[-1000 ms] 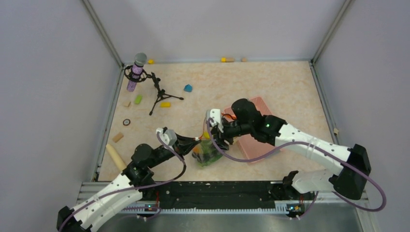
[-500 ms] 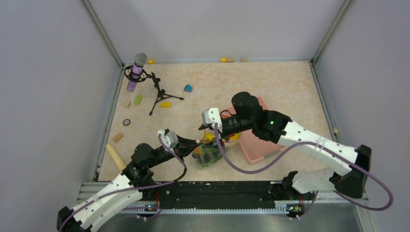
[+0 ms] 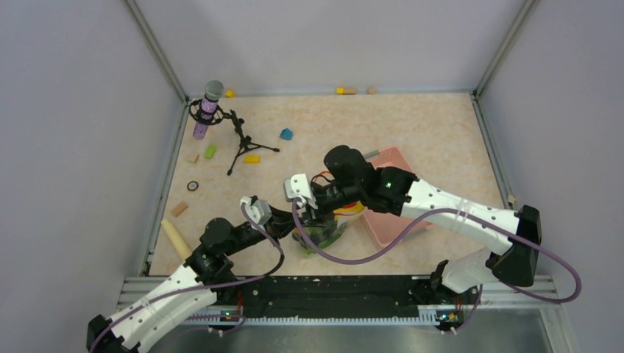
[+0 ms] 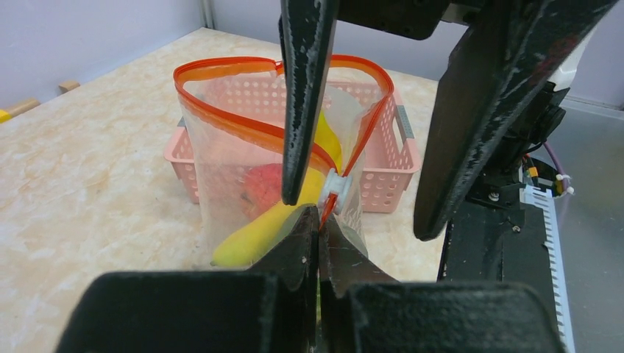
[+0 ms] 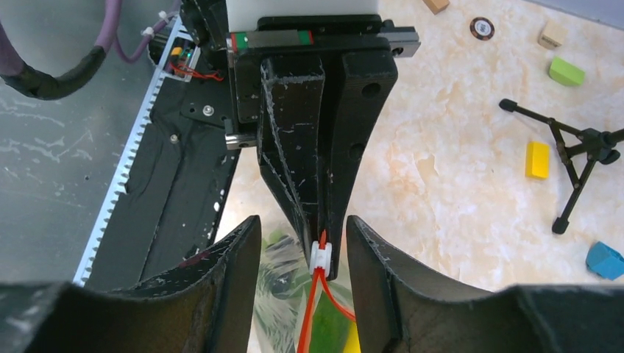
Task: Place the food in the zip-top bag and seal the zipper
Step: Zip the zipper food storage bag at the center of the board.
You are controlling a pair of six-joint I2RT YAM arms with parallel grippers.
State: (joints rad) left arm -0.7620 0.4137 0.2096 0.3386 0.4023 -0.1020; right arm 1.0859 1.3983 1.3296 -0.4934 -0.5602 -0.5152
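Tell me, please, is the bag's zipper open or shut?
Open: the zipper strips bow apart in a loop, slider at one end.

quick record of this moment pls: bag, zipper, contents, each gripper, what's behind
bag: clear crinkly zip-top bag, upright, mouth open
zipper: thin orange-red strip spread in a loop, unsealed; small white slider tab at its near end
contents: yellow toy banana, red toy piece, green pieces
left gripper: shut on the bag's edge just below the slider
right gripper: open, one finger either side of the slider
behind bag: pink slatted plastic basket
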